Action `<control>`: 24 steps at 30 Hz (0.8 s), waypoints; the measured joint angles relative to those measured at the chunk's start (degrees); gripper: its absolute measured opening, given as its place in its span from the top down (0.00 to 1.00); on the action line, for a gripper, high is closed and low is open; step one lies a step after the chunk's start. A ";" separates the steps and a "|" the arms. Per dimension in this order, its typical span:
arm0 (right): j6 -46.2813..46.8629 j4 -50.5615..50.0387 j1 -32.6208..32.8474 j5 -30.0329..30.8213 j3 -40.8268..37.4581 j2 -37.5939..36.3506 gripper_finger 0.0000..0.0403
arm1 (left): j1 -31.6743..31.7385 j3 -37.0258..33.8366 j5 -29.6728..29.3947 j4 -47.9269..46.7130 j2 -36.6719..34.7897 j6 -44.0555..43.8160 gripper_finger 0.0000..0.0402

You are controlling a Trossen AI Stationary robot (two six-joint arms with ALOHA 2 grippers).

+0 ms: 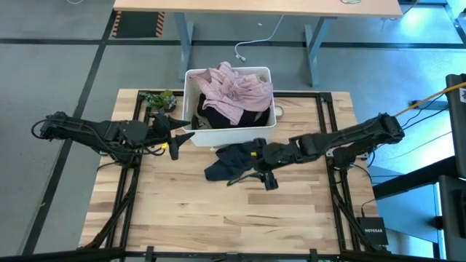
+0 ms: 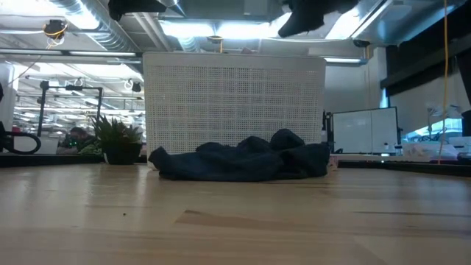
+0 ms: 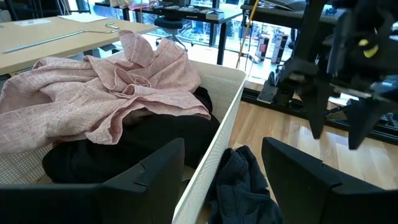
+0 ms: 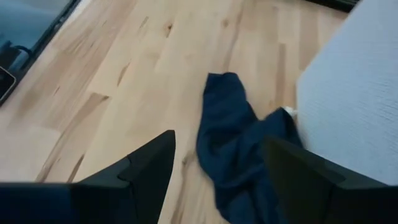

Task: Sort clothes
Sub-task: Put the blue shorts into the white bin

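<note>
A dark navy garment (image 1: 231, 161) lies crumpled on the wooden table just in front of the white bin (image 1: 230, 131); it also shows in the low view (image 2: 243, 162) and both wrist views (image 4: 239, 149) (image 3: 239, 186). The bin holds a pale pink garment (image 1: 233, 91) on top of a black one (image 1: 247, 116). My right gripper (image 1: 258, 175) is open above the navy garment, touching nothing. My left gripper (image 1: 180, 138) is open beside the bin's left near corner, empty.
A small potted plant (image 1: 159, 100) stands on the table left of the bin. A desk (image 1: 255, 7) stands beyond the table's far edge. Bare wood lies in front of the navy garment, toward the table's near edge.
</note>
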 joint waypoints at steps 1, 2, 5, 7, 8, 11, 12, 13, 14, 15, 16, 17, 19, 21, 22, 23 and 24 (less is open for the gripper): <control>-0.01 1.32 0.42 0.00 -0.96 0.09 0.36 | 0.00 -0.01 0.00 0.01 -0.02 0.00 0.48; -0.01 2.24 0.88 0.00 -1.80 0.36 0.36 | 0.00 0.00 0.00 0.00 -0.02 0.00 0.48; -0.02 4.78 2.21 0.00 -3.79 1.85 0.36 | 0.00 0.00 0.00 0.02 0.00 0.00 0.48; -0.03 5.51 2.97 0.00 -4.81 3.43 0.36 | 0.00 0.00 0.00 0.02 -0.01 0.00 0.48; -0.02 5.79 3.16 0.00 -5.19 4.52 0.36 | 0.00 0.00 0.00 0.04 -0.01 0.00 0.48; -1.32 5.92 3.34 -0.05 -5.39 8.35 0.36 | 0.00 -0.01 0.00 0.12 -0.01 0.01 0.48; -2.23 6.06 3.23 0.15 -5.39 9.53 0.36 | 0.00 0.00 0.00 0.15 -0.01 0.03 0.48; -3.33 6.34 3.16 1.12 -5.39 10.68 0.36 | 0.00 0.00 0.00 0.15 -0.01 0.24 0.48; -4.35 7.10 3.10 2.89 -5.39 11.85 0.36 | 0.00 -0.02 0.00 0.16 0.00 0.38 0.48; -5.29 8.26 2.84 5.34 -5.39 12.94 0.36 | 0.00 -0.01 -0.01 0.17 -0.02 0.39 0.48; -6.47 9.24 2.47 7.89 -5.39 13.90 0.36 | 0.00 -0.02 -0.02 0.17 0.00 0.39 0.48; -7.54 10.42 2.27 10.17 -5.39 14.80 0.36 | 0.00 0.00 -0.02 0.17 -0.02 0.39 0.48; -8.38 12.83 1.10 13.80 -5.36 16.48 0.36 | 0.00 0.00 0.00 0.17 0.00 0.18 0.48; -9.01 13.75 -0.24 14.62 -5.36 17.95 0.36 | 0.00 -0.01 0.00 0.17 0.00 0.02 0.48; -9.03 13.79 -1.05 14.49 -5.36 18.66 0.36 | 0.00 0.00 0.00 0.15 -0.02 0.04 0.48; -9.01 13.80 -1.77 14.43 -5.36 19.41 0.36 | 0.00 -0.01 0.00 0.15 -0.02 0.04 0.48; -8.80 13.83 -2.54 14.45 -5.36 20.22 0.36 | 0.00 0.00 0.00 0.13 -0.01 0.03 0.48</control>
